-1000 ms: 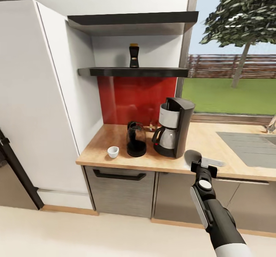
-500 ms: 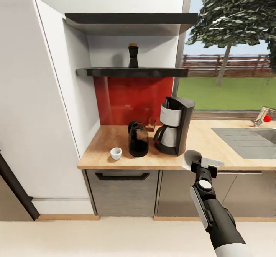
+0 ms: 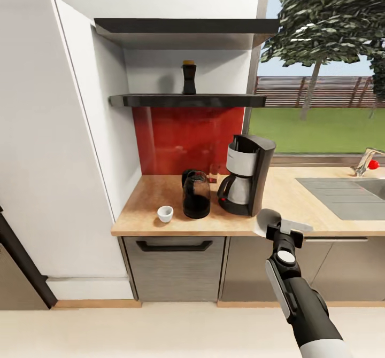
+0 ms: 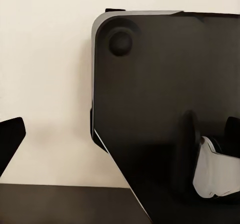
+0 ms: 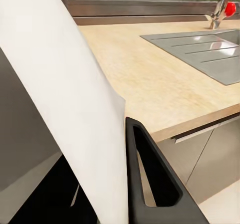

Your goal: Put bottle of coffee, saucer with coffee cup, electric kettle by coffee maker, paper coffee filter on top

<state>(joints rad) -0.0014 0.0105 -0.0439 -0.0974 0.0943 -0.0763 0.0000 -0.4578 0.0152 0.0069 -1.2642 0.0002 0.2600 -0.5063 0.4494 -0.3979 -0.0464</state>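
Beside coffee maker (image 3: 247,175), right claw (image 3: 282,225) pinching paper coffee filter (image 3: 267,222); lift it above basket, lower gently, release flat on top.

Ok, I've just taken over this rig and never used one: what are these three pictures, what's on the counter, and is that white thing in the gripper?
This is a simulated wheeled robot with two arms.

The big picture comes from its head camera, looking at a kitchen corner. The light wooden-edged kitchen countertop carries a tall dark grey coffee maker, a squat dark see-through electric kettle beside it and a small white coffee cup. A small dark bottle of coffee with a yellow cap stands on the dark grey kitchen shelf above.

The other two pictures come from cameras near each gripper. The right gripper, on the black and white arm, is shut on a thin white paper coffee filter. The left wrist picture shows dark parts of the robot over pale floor; I cannot tell that gripper's state.
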